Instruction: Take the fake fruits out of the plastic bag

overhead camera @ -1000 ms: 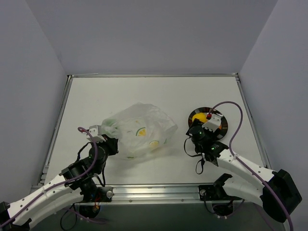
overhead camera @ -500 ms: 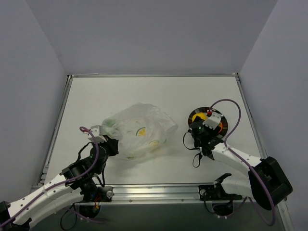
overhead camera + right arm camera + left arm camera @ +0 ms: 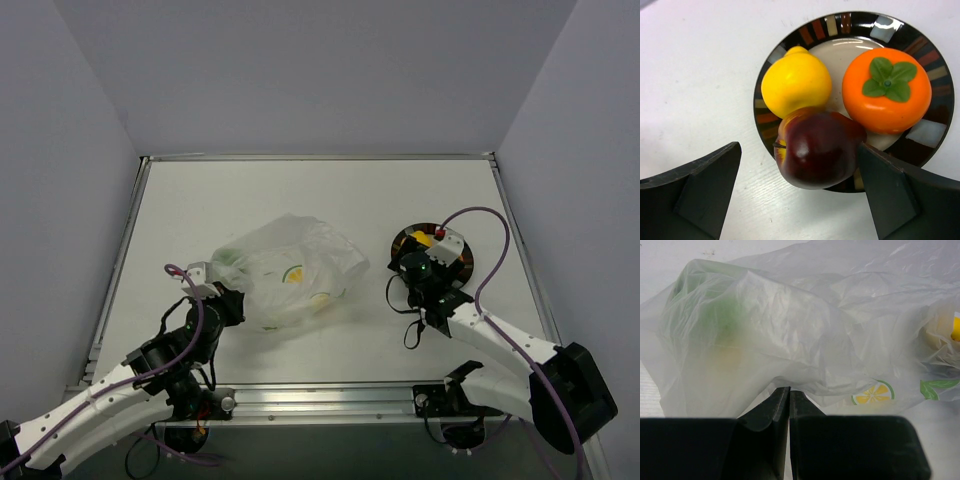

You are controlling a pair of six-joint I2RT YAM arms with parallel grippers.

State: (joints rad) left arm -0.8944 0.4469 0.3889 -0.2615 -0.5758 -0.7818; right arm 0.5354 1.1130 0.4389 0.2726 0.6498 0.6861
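Swinging its elbow back out toward 4 o'clock, the right arm has carried the right gripper (image 3: 424, 262) over the dark plate (image 3: 466, 266). Seen from above, the plastic bag (image 3: 292, 272) lies well apart at the plate's 9 o'clock, with the left gripper (image 3: 224, 296) at its 8 o'clock edge. Left wrist: jaws pressed together, nipping the film, and a green shape (image 3: 722, 315) shows through it. Right wrist: jaws spread wide, flanking a dark red apple (image 3: 817, 147) that sits with a lemon (image 3: 796, 80) and a persimmon (image 3: 887, 90) on the plate.
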